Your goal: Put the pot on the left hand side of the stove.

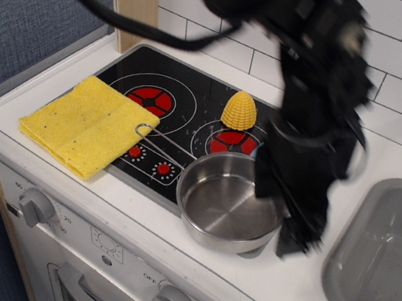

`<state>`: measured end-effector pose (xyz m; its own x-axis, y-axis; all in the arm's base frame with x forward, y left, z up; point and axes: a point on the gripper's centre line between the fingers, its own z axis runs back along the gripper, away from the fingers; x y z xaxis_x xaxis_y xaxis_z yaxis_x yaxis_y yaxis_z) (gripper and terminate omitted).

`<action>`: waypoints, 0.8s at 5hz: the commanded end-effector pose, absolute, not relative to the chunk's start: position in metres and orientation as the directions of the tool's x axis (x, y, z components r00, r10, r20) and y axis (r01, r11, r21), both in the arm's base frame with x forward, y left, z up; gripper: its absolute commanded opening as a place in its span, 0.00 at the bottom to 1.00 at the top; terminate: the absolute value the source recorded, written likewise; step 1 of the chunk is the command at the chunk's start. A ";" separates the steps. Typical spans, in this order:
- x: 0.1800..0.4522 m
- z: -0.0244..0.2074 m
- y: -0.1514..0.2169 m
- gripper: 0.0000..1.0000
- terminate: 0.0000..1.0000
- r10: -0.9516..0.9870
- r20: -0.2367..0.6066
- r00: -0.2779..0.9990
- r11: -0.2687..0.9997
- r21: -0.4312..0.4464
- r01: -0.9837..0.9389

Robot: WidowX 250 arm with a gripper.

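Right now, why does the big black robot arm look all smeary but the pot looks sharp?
In the observation.image view, the gripper and arm are smeared by motion blur, so its jaws can't be made out. The pot is crisp, with bright reflections on its shiny steel. The stove is glossy and shows pale glare streaks, and the yellow cloth and corn are sharp too.
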<state>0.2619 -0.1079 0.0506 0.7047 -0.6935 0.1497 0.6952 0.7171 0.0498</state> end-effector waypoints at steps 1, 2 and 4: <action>0.268 0.037 -0.109 1.00 0.00 -0.602 0.165 0.781 0.798 0.085 0.597; 0.269 0.034 -0.112 1.00 0.00 -0.538 0.181 0.823 0.843 0.099 0.529; 0.271 0.022 -0.116 0.00 0.00 -0.478 0.159 0.864 0.878 0.092 0.469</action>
